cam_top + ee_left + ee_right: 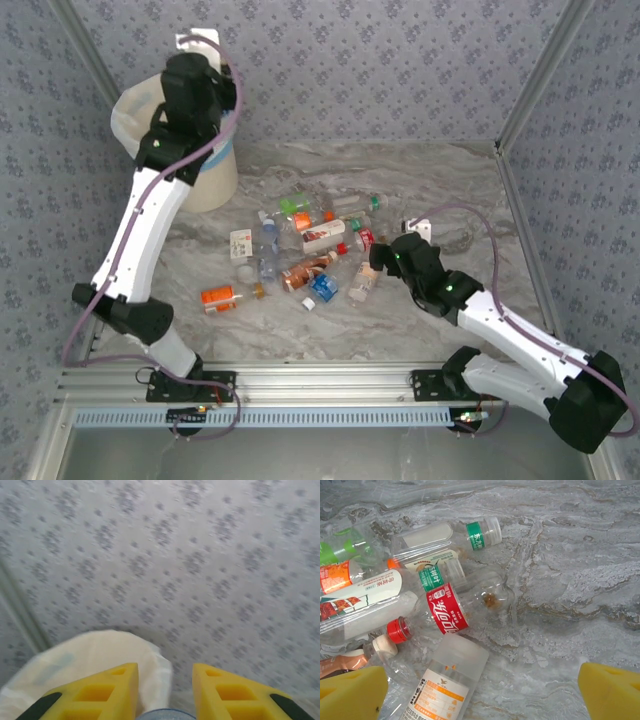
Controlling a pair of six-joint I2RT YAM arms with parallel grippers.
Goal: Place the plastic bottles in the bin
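Marble table | left pincer over bin nipping bluish object | right pincer wide, empty, above bottles

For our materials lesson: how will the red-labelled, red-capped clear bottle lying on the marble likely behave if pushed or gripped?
The red-labelled bottle looks nearly empty, just brown dregs, so probably very light. On its side on the smooth marble table, it would likely roll or skid when pushed. Its thin clear wall may buckle under a squeeze.
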